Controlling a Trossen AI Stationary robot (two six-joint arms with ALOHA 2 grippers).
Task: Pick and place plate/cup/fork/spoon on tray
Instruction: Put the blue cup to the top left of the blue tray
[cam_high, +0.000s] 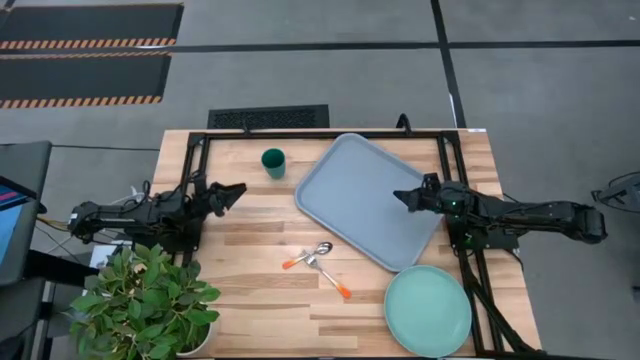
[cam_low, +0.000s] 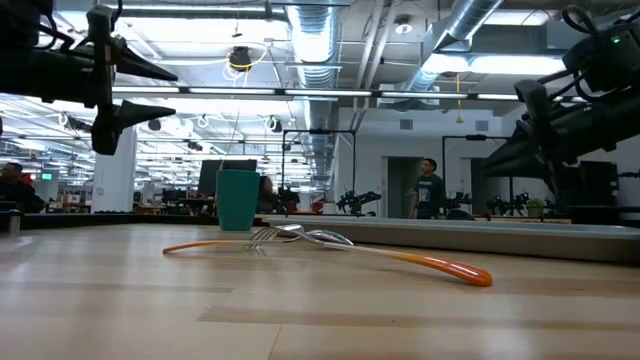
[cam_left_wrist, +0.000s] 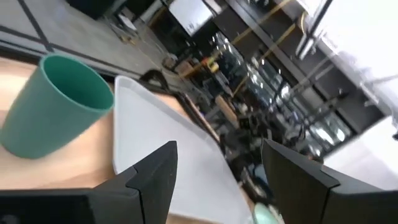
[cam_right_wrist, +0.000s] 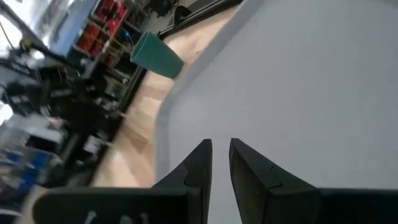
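Note:
The blue-grey tray (cam_high: 360, 195) lies slantwise at the table's middle. The dark green cup (cam_high: 273, 162) stands upright to its left, and also shows in the left wrist view (cam_left_wrist: 56, 102). The spoon (cam_high: 318, 250) and the fork (cam_high: 330, 277) lie crossed on the wood near the tray's near edge, their orange handles pointing apart (cam_low: 440, 265). The mint plate (cam_high: 428, 310) lies flat at the near right. My left gripper (cam_high: 238, 192) hovers open and empty, left of the tray. My right gripper (cam_high: 398, 197) hovers over the tray's right part, fingers closed to a narrow slit (cam_right_wrist: 221, 155), empty.
A potted plant (cam_high: 150, 300) stands at the near left corner. A black frame (cam_high: 320, 133) runs along the table's far edge and down both sides. Bare wood lies between the cup and the cutlery.

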